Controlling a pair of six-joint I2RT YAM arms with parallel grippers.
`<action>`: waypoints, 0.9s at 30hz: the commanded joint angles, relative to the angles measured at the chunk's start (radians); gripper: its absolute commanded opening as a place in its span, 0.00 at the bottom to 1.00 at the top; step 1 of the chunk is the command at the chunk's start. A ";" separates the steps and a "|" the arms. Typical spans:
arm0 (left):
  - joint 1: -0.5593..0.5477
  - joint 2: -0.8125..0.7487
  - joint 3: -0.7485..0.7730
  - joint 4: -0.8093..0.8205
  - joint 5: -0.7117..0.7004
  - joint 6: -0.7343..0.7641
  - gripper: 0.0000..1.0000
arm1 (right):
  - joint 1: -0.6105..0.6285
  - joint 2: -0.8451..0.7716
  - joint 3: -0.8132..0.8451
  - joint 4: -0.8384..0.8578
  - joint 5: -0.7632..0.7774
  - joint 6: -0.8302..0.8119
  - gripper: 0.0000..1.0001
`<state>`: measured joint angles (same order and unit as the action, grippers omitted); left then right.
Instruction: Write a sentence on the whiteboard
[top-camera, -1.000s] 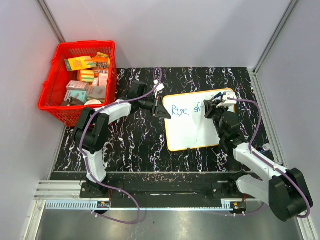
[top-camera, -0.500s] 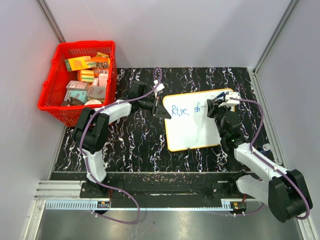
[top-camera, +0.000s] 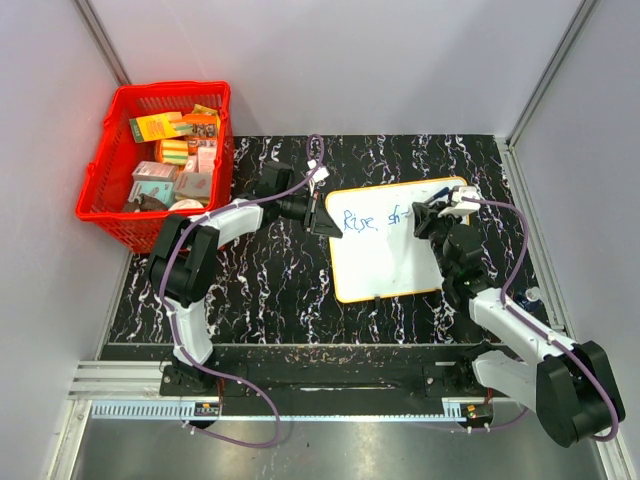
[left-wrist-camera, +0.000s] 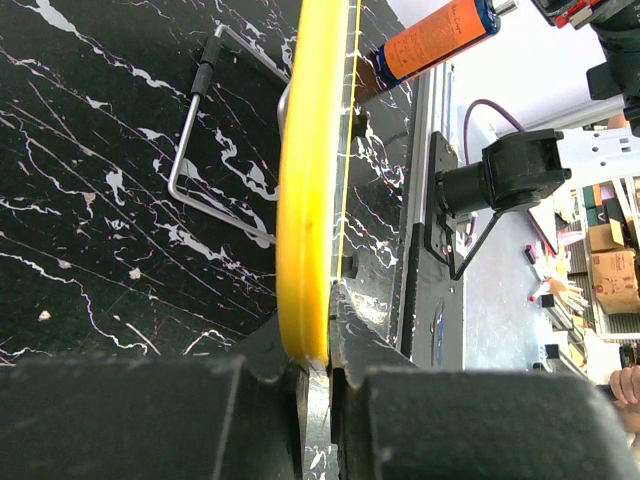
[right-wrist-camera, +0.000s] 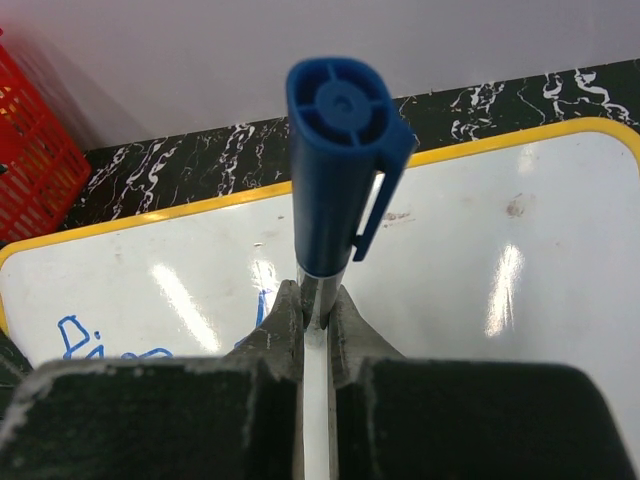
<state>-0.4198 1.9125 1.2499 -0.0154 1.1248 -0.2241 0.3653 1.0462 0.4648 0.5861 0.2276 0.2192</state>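
The whiteboard stands propped at a slant on the black marbled table, white with an orange-yellow rim. Blue writing reads "Rise." and a few more letters near its far edge. My left gripper is shut on the board's left rim, seen edge-on as a yellow band in the left wrist view. My right gripper is shut on a marker with a blue cap on its back end, held over the board's far right part. The marker tip is hidden.
A red basket full of small boxes stands at the far left. A metal wire stand shows under the board in the left wrist view. Grey walls enclose the table on three sides.
My right gripper has shifted a little to the right along the writing line, and the second word has gained a short stroke. The left arm has not moved.
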 joint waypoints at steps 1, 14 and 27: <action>-0.042 0.049 -0.024 -0.060 -0.120 0.206 0.00 | -0.006 -0.012 -0.014 -0.015 -0.028 0.034 0.00; -0.042 0.049 -0.026 -0.060 -0.122 0.206 0.00 | -0.005 -0.051 -0.046 -0.068 -0.011 0.054 0.00; -0.042 0.049 -0.024 -0.060 -0.122 0.206 0.00 | -0.006 -0.063 0.003 -0.069 0.038 0.026 0.00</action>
<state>-0.4198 1.9133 1.2507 -0.0170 1.1252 -0.2241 0.3649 0.9882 0.4309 0.5144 0.2279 0.2661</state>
